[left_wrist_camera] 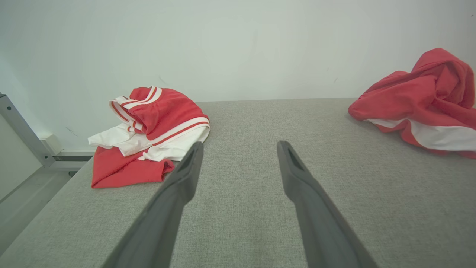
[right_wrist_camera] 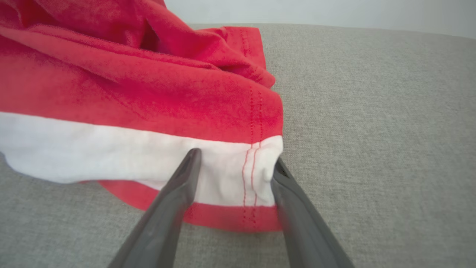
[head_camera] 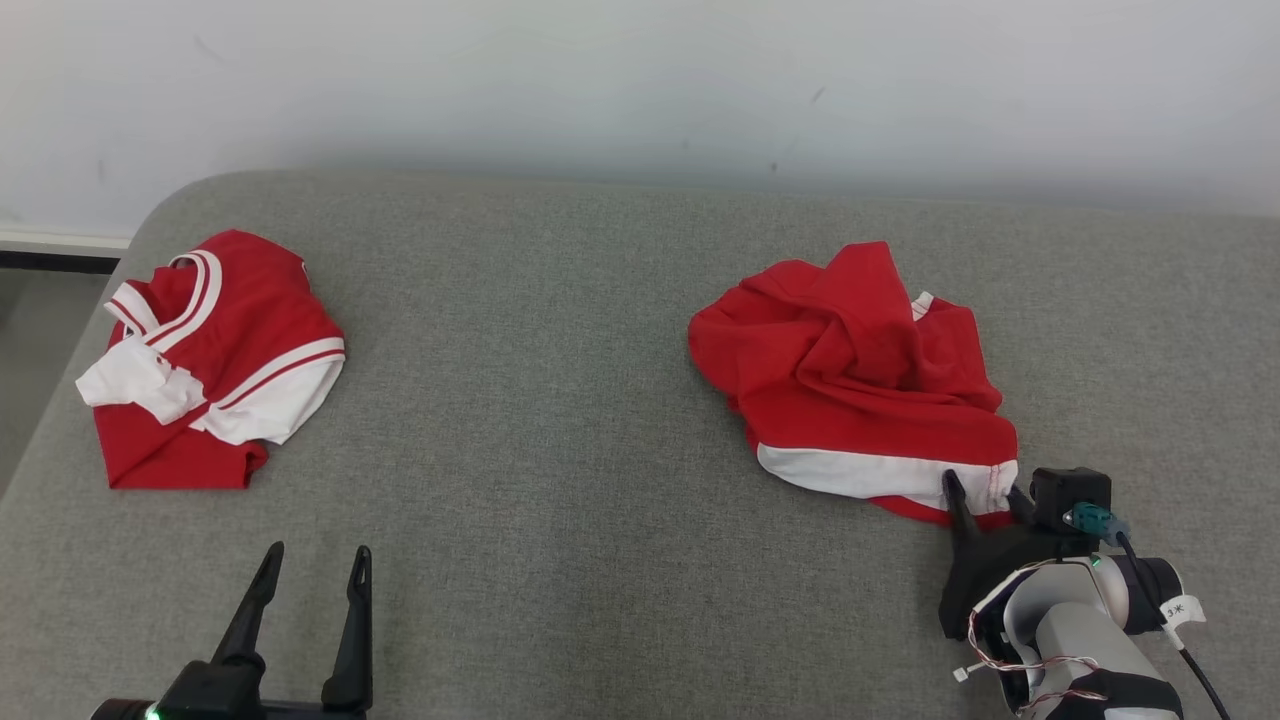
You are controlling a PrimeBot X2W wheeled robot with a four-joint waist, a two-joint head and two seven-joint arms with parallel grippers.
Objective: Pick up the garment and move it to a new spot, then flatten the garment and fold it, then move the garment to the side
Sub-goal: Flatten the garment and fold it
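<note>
Partly hidden, right pincer [right_wrist_camera: 235, 156] straddling garment [right_wrist_camera: 148, 93] hem — grip unclear.

Long dark fingers [head_camera: 958, 507] form the right pincer [head_camera: 982, 490]; its forearm [head_camera: 1075, 618] is pale grey.

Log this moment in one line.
phase: pick-up | right gripper: open, straddling hem corner of crumpled garment | left gripper: open, empty | other garment: bunched, far left

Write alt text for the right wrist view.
The right claw, open, straddles the stitched corner of a crumpled red garment, its two dark fingers flanking the end of the white band. The garment lies on a grey fabric surface before a pale wall.
</note>
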